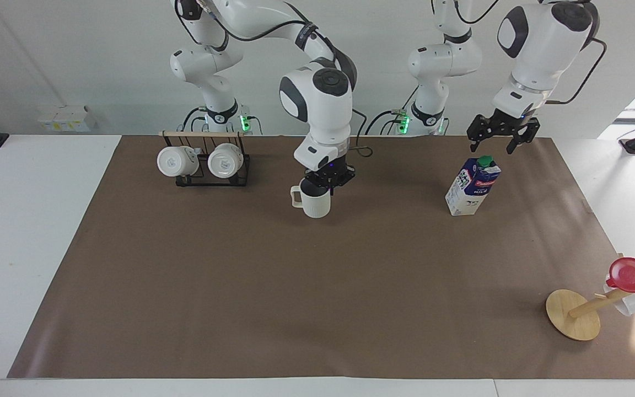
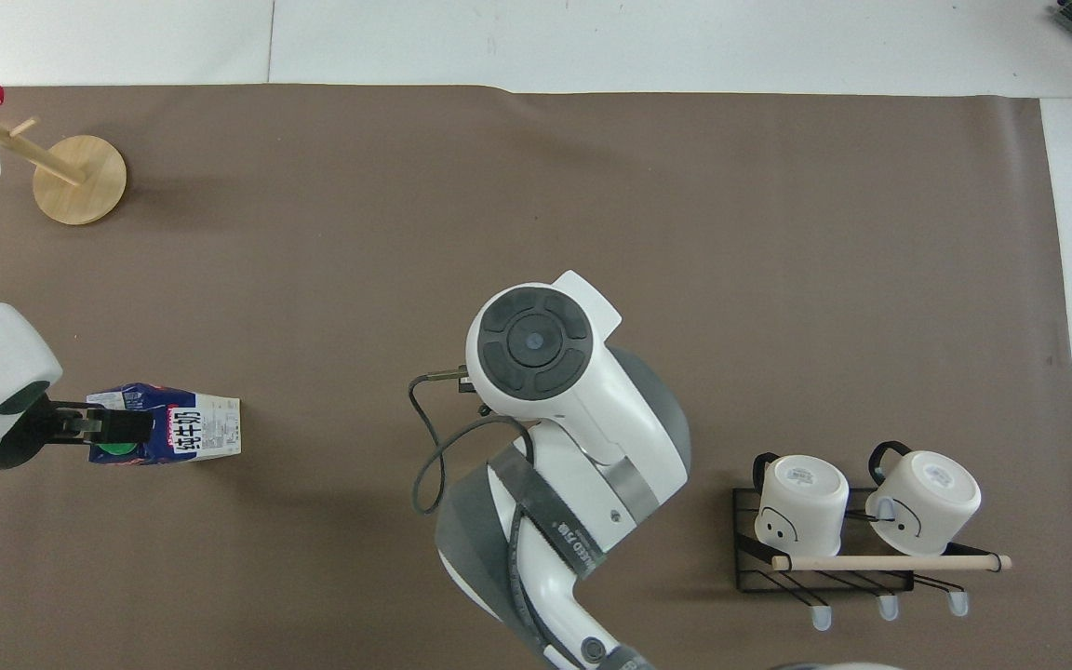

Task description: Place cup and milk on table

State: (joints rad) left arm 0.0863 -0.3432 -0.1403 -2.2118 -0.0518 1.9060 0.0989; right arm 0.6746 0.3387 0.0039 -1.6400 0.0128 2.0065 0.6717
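Note:
The off-white ribbed cup point(image 1: 316, 205), dark inside, hangs upright in my right gripper point(image 1: 326, 182), which is shut on its rim low over the brown sheet point(image 1: 317, 286) of the table point(image 1: 31, 220). In the overhead view the right arm's wrist hides the cup. The milk point(image 1: 473, 187), a blue-and-white carton with a green cap, stands on the sheet toward the left arm's end; it also shows in the overhead view point(image 2: 192, 435). My left gripper point(image 1: 502, 135) is open just above the milk's cap, not touching it; it also shows in the overhead view point(image 2: 94, 430).
A black wire rack point(image 1: 204, 179) with two glossy white mugs point(image 1: 225, 161) stands near the right arm's base. A wooden stand point(image 1: 574, 314) carrying a red cup point(image 1: 631, 274) stands at the corner of the sheet farthest from the robots, at the left arm's end.

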